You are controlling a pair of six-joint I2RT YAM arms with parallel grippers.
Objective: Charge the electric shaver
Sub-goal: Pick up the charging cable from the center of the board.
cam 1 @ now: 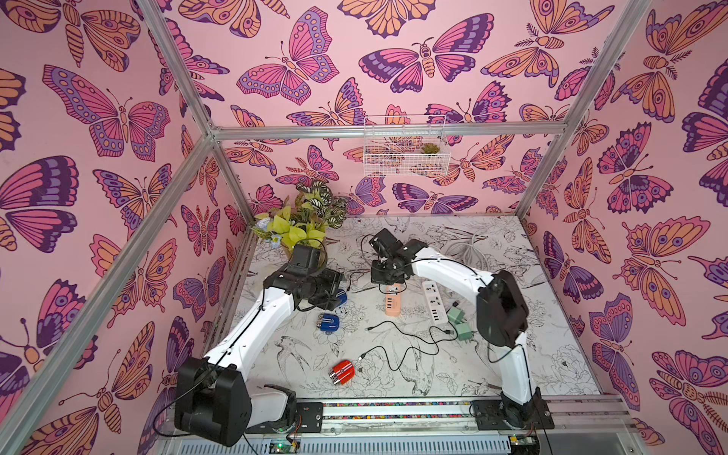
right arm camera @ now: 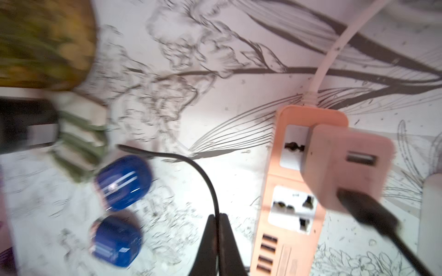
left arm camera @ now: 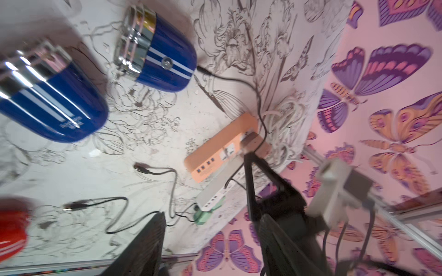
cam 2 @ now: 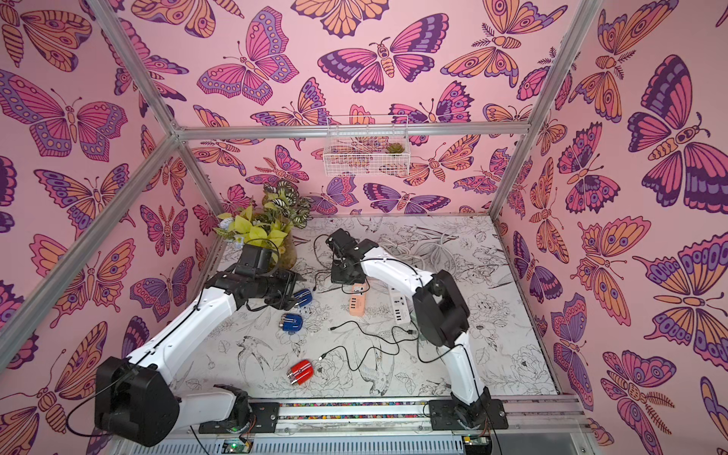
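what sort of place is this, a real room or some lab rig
Most likely a staged robot test cell, not a home: an aluminium frame around printed butterfly wall panels, and the left arm and right arm bolted to a rail at the front of the table.

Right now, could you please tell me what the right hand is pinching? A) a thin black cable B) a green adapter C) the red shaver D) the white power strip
A: the right wrist view shows the right hand closed on the thin black cable, which rises from between its fingertips.
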